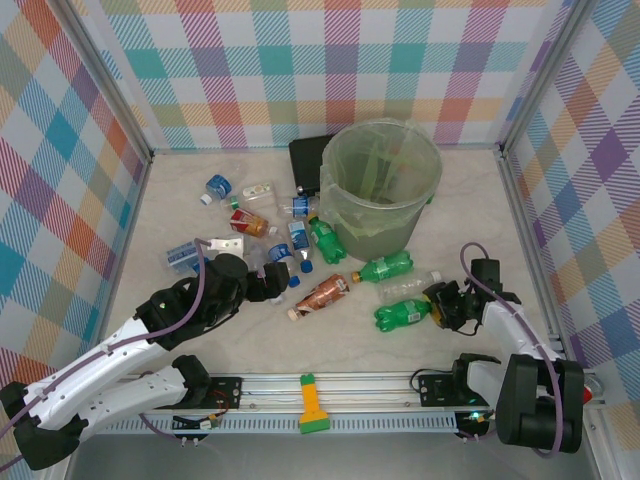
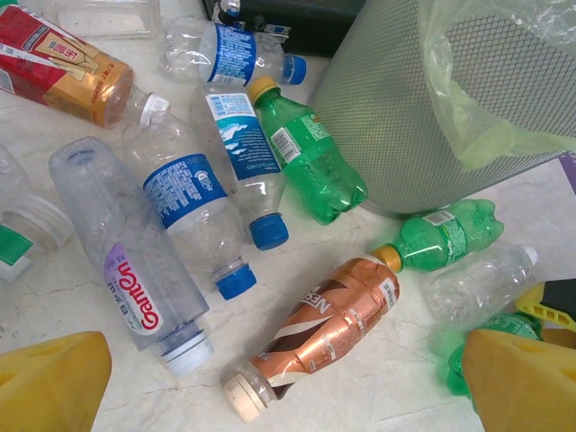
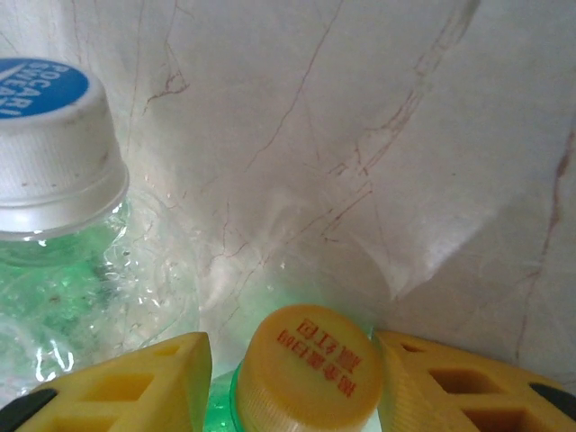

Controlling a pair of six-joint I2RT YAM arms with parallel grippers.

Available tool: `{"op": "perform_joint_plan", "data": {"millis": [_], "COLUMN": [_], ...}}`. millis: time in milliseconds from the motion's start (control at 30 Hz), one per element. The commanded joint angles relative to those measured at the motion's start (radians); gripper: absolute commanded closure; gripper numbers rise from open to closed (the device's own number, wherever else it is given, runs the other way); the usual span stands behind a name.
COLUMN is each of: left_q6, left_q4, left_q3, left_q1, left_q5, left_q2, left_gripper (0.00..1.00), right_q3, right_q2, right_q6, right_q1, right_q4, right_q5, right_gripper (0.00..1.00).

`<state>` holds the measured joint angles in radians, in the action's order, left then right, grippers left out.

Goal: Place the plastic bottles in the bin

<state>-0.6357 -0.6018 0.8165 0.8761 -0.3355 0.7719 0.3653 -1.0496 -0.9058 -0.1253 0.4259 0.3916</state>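
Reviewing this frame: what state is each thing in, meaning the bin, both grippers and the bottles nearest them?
Round translucent grey-green bin with bag liner: upright, open-topped.
Left gripper: jaws wide open, empty.
Right gripper: jaws part open around the neck of the yellow-capped green plastic bottle.
That green bottle: capped, lying on the table.
Copper-brown plastic bottle: capped, lying on its side.
Clear plastic bottle with white cap: capped, lying beside the green one.

The pale marbled table (image 1: 470, 200) carries the bin (image 1: 375, 235) toward its far edge, a black slab (image 1: 308, 160) just behind it, bottles (image 1: 300, 238) strewn across the middle, and a green bottle (image 1: 403, 313) nearest the near edge.
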Motion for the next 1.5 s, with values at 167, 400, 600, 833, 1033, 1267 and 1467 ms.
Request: {"op": "perform_joint_plan", "data": {"millis": [167,400,600,833,1033,1267,1467], "left_q6": [0.003,0.001,0.007,0.016,0.037,0.103,0.142], "left_q4": [-0.037,-0.053,-0.071,-0.076,-0.065,-0.021,-0.033], "left_q3": [0.041,0.049,0.066,0.082,0.089,0.109,0.165], "left_q1": [0.014,0.014,0.014,0.014,0.014,0.014,0.014], "left_q5": [-0.036,-0.053,-0.074,-0.076,-0.07,0.011,0.06], "left_q2": [-0.023,-0.037,-0.044,-0.051,-0.05,-0.019,-0.011], "left_gripper": [0.0,0.0,0.0,0.0,0.0,0.0,0.0], "right_q3": [-0.034,-0.015,0.075,0.288,0.542,0.867,1.104], "right_q2": [-0.017,0.118,0.305,0.399,0.362,0.173,-0.006], "right_q6": [-0.019,-0.005,0.036,0.084,0.149,0.213,0.25], "right_q1": [-0.004,-0.004,-0.004,-0.004,-0.004,-0.002,0.01], "right_q4": [-0.053,0.064,0.231,0.362,0.36,0.196,0.075], "right_q5": [0.012,-0.022,-0.096,-0.147,-0.157,-0.115,-0.108], "right_gripper": [0.6,0.66,0.68,0.67,0.67,0.68,0.7]}}
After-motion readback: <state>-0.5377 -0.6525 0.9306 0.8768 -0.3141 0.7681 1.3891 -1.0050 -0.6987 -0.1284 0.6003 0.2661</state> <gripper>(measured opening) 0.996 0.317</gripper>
